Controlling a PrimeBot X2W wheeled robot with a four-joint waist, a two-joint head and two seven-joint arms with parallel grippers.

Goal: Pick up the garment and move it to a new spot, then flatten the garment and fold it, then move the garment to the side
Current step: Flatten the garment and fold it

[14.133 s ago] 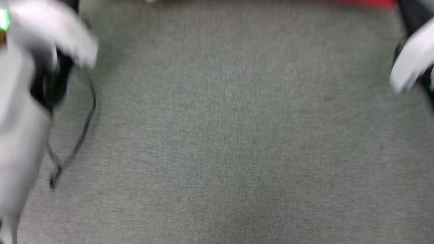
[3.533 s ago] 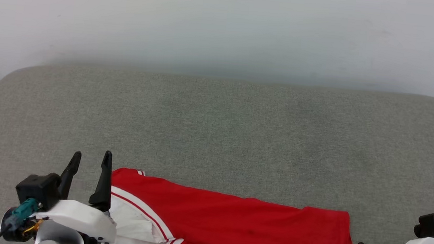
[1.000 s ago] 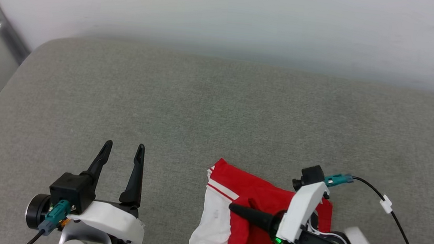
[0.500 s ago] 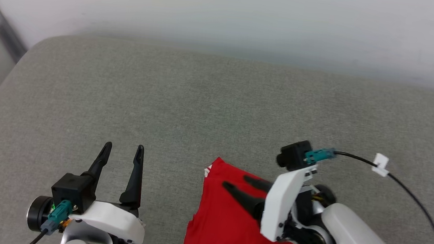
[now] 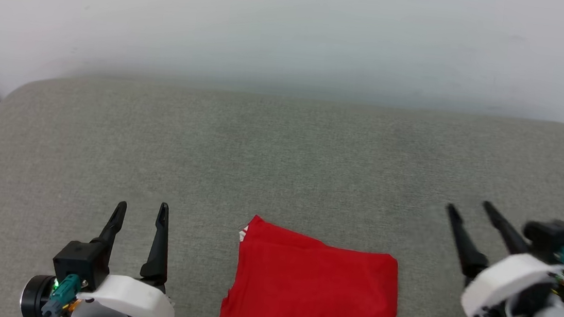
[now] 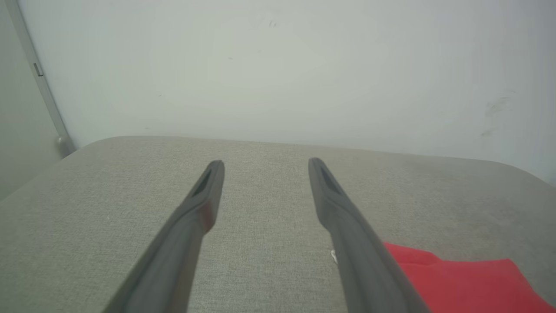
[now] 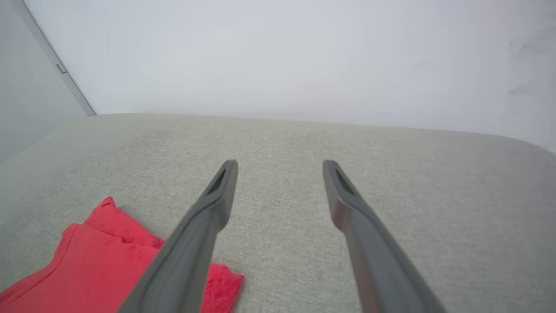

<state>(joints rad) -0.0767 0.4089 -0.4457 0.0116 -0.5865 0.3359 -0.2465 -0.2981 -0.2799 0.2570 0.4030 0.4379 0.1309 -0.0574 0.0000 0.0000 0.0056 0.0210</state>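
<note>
The garment [image 5: 311, 291] lies folded into a compact red rectangle on the grey cushion, at the bottom middle of the head view, with a small white bit at its far left corner. My left gripper [image 5: 142, 208] stands open to its left, nothing between its fingers. My right gripper [image 5: 469, 205] is open to the right of the garment and apart from it. In the left wrist view the red garment [image 6: 460, 282] lies right of the open left gripper [image 6: 264, 163]. Seen from the right wrist, the garment [image 7: 95, 265] lies left of the open right gripper [image 7: 278, 163].
The grey cushion [image 5: 282, 153] stretches wide beyond the garment, with rounded far corners. A pale wall [image 5: 295, 25] rises behind it. A grey post [image 6: 41, 82] runs down the wall at the left.
My right gripper has opened, let go of the garment and swung away to the right. The garment now lies as a flat red rectangle. The head camera has shifted.
</note>
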